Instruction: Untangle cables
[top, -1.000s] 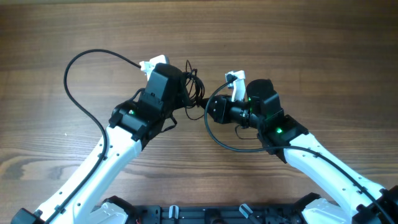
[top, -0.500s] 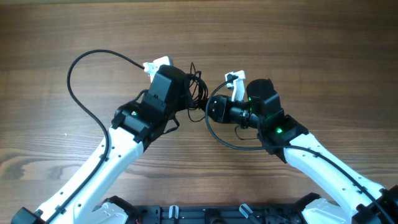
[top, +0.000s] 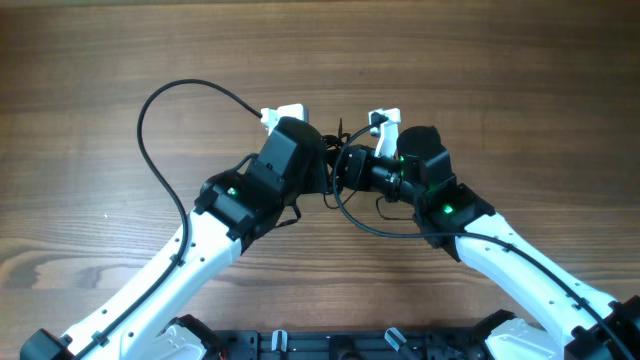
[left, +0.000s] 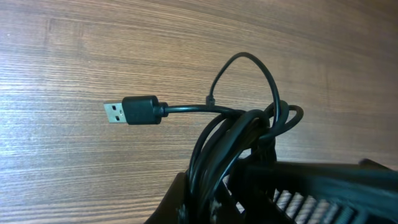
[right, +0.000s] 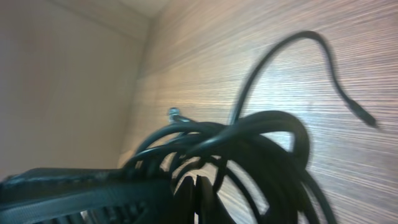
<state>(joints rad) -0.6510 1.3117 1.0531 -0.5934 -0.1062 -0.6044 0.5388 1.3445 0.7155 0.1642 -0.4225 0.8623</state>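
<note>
The cables (top: 337, 135) are a small black tangle lifted between my two grippers at the table's middle. My left gripper (top: 325, 168) is shut on the cables (left: 236, 134). Their looped strands run down between its fingers, and a USB plug (left: 130, 112) sticks out to the left above the wood. My right gripper (top: 343, 166) meets it from the right. In the right wrist view its jaws (right: 196, 186) stand pressed together with the cables (right: 249, 137) looped around the tips. Whether a strand is pinched there is hidden. One thin end with a tiny plug (right: 364, 117) hangs free.
The thick black camera cord of the left arm (top: 150, 130) arcs wide over the wooden table (top: 500, 80). The right arm's cord (top: 370, 225) loops below its wrist. White wrist cameras (top: 285, 113) (top: 385, 120) sit above each gripper. A black rail (top: 330, 345) lines the front edge.
My left arm has carried the cable bundle rightward until it meets the right gripper. The right gripper's jaws have closed fully; its arm has stayed nearly in place.
</note>
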